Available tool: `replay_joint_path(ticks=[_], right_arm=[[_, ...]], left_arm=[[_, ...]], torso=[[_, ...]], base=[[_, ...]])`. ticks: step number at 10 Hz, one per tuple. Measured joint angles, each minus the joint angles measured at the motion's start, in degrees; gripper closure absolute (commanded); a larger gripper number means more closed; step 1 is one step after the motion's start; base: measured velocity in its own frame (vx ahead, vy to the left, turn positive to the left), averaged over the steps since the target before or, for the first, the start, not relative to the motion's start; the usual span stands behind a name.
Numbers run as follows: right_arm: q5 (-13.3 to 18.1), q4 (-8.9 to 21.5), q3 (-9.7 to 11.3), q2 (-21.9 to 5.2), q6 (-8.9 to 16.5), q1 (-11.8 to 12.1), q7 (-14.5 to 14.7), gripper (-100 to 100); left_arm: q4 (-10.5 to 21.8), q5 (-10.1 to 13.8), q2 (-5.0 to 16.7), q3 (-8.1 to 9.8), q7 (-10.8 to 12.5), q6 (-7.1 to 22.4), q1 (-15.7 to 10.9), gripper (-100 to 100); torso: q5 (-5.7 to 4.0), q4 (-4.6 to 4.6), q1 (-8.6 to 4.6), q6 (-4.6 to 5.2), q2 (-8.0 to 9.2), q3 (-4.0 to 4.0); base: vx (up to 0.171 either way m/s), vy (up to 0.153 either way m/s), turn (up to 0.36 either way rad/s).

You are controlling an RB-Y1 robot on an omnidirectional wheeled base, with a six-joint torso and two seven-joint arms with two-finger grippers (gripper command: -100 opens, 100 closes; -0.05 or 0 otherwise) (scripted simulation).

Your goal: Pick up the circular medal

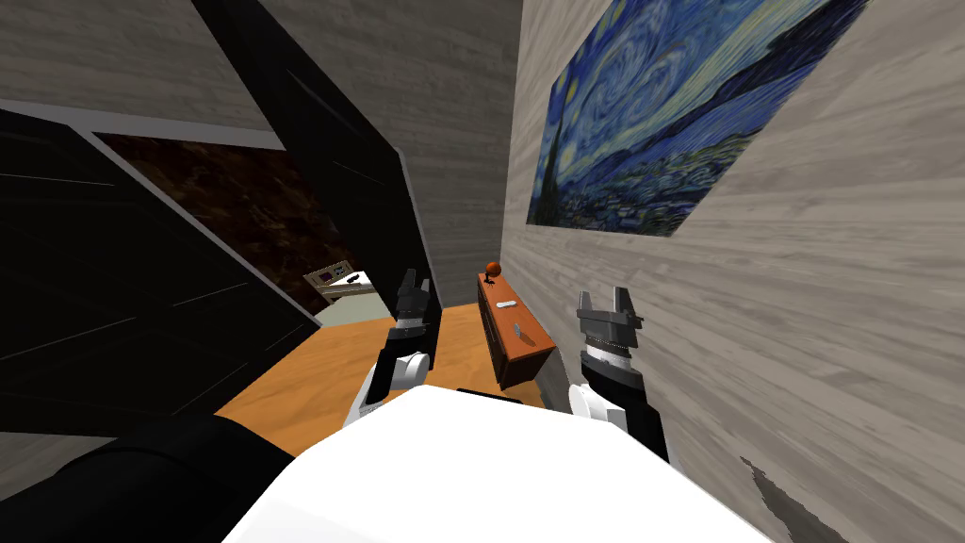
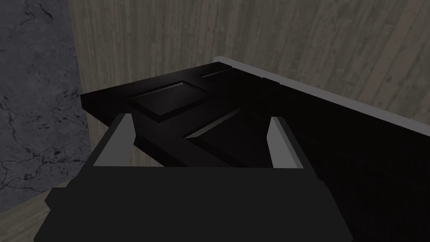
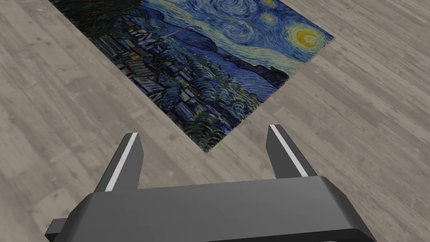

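Pincers come first, because they are closest. The left gripper (image 1: 412, 286) is held up over the floor (image 1: 320, 377), which is smooth and orange like wood. Its two thin grey fingers (image 2: 117, 143) are flat like blades. They are spread wide with nothing between them. They point at a black door (image 2: 168, 98) with sunken square panels.

The right gripper (image 1: 603, 304) is held up close to the wall (image 1: 801, 330), which is made of long grey planks with a rough grain. Its fingers (image 3: 126, 161) are spread wide too and hold nothing.

Between the two arms and a bit further on, a long brown cabinet (image 1: 526, 363) stands against that plank wall. It is shaped like a box and looks like wood. A small grey thing (image 1: 517, 331) lies on its flat top, and a small white thing (image 1: 506, 304) lies just past it. Both are too tiny to name.

At the far end of the cabinet top stands a thing like a lamp. It is a little round orange-red shape on a short stem. It is well apart from both pincers, and nothing is touching it.

Higher up on the plank wall hangs a big flat painting (image 1: 678, 113) full of blue swirls.

Farthest away, past the black door, a pale low table (image 1: 344, 287) sits with small dark bits on top.
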Motion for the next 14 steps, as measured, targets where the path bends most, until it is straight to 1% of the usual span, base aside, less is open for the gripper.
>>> replay_joint_path(ticks=[1, 2, 4, 7, 8, 10, 11, 12, 13, 14], right_arm=[[0.3, 0.9, 0.2, -1.0, -0.1, -0.1, 0.0, -100], [0.6, 1.8, 0.2, -2.1, 0.3, -0.6, 0.0, -100], [1.5, 5.3, 0.5, -4.2, 0.2, -1.6, 0.0, -100], [3.3, 9.3, 1.7, -7.3, 1.9, -2.5, 0.4, -100], [3.5, 10.1, 1.8, -8.0, 2.2, -2.6, 0.4, -100], [4.2, 12.8, 2.2, -9.1, 2.4, -3.3, 0.6, -100], [4.7, 14.8, 2.4, -9.8, 2.5, -4.2, 0.8, -100], [5.6, 16.2, 3.3, -10.4, 2.9, -4.3, 1.3, -100], [5.9, 17.8, 3.5, -10.9, 3.1, -4.5, 1.5, -100], [6.2, 19.7, 3.6, -12.0, 2.8, -4.7, 1.5, -100]], left_arm=[[0.0, 0.0, 0.0, 0.00, 0.0, 0.0, 0.0, 0], [0.0, 0.0, 0.0, 0.00, 0.0, 0.0, 0.0, 0], [0.0, 0.0, 0.0, 0.00, 0.0, 0.0, 0.0, 0], [0.0, 0.0, 0.0, 0.00, 0.0, 0.0, 0.0, 0], [0.0, 0.0, 0.0, 0.00, 0.0, 0.0, 0.0, 0], [0.0, 0.0, 0.0, 0.00, 0.0, 0.0, 0.0, 0], [0.0, 0.0, 0.0, 0.00, 0.0, 0.0, 0.0, 0], [0.0, 0.0, 0.0, 0.00, 0.0, 0.0, 0.0, 0], [0.0, 0.0, 0.0, 0.00, 0.0, 0.0, 0.0, 0], [0.0, 0.0, 0.0, 0.00, 0.0, 0.0, 0.0, 0]], torso=[[0.00, 0.00, -0.02, -0.01, 0.04, 0.02], [-0.01, 0.01, -0.02, -0.01, 0.07, 0.04], [-0.01, 0.03, -0.05, -0.01, 0.15, 0.08], [-0.02, 0.05, -0.07, -0.01, 0.21, 0.12], [-0.02, 0.04, -0.06, 0.01, 0.16, 0.10], [-0.01, 0.03, -0.05, 0.01, 0.11, 0.06], [-0.01, 0.02, -0.04, -0.01, 0.11, 0.06], [-0.01, 0.03, -0.04, -0.01, 0.15, 0.09], [-0.01, 0.03, -0.05, 0.02, 0.14, 0.08], [-0.01, 0.03, -0.06, 0.00, 0.14, 0.08]], base=[[-0.027, -0.002, 0.087], [-0.039, -0.001, 0.063], [-0.050, -0.008, 0.095], [-0.052, -0.013, 0.088], [-0.038, -0.008, 0.073], [-0.031, -0.005, 0.075], [-0.047, -0.008, 0.148], [-0.038, -0.007, 0.043], [-0.038, -0.006, 0.103], [-0.030, -0.008, 0.050]])
